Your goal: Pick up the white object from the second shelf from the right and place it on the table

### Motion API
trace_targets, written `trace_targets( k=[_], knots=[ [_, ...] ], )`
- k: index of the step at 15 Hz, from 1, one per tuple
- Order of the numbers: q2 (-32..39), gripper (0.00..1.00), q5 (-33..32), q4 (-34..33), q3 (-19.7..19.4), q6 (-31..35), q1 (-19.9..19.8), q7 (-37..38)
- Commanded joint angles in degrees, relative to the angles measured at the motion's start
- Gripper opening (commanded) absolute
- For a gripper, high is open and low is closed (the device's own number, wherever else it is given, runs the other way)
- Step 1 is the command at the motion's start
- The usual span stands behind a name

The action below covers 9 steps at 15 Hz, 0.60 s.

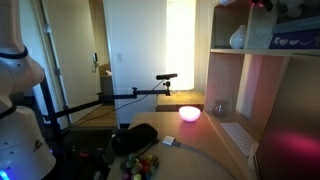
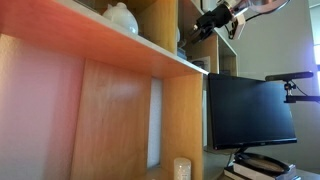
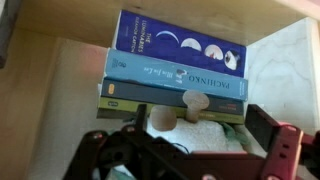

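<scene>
In the wrist view a white, rough-textured object (image 3: 185,132) with two beige mushroom-shaped knobs lies on a shelf in front of a stack of blue books (image 3: 175,68). My gripper (image 3: 180,148) is open, with one dark finger on each side of the white object and a gap on both sides. In an exterior view the gripper (image 2: 212,22) reaches into an upper shelf compartment. The pale wooden table (image 1: 207,132) lies below the shelves.
A white vase (image 1: 238,38) stands on the shelf and also shows in an exterior view (image 2: 122,17). A glowing pink lamp (image 1: 189,113) and a keyboard (image 1: 238,136) are on the table. A black monitor (image 2: 250,110) stands below the shelf.
</scene>
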State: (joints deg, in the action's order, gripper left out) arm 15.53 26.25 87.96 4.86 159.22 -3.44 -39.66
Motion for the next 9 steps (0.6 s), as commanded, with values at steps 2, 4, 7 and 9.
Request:
trace_targets(
  k=[2, 4, 7, 9],
  knots=[
    [2.2, 1.0, 0.7, -2.5, 0.8, 0.7, -0.4, -3.2],
    [2.4, 1.0, -0.3, -2.3, 0.6, 0.6, -0.1, -3.8],
    [2.4, 1.0, -0.6, -1.9, 0.8, 0.7, 0.3, -4.7],
    [2.7, 1.0, -0.8, -2.2, 0.9, 0.4, 0.5, -4.4]
  ],
)
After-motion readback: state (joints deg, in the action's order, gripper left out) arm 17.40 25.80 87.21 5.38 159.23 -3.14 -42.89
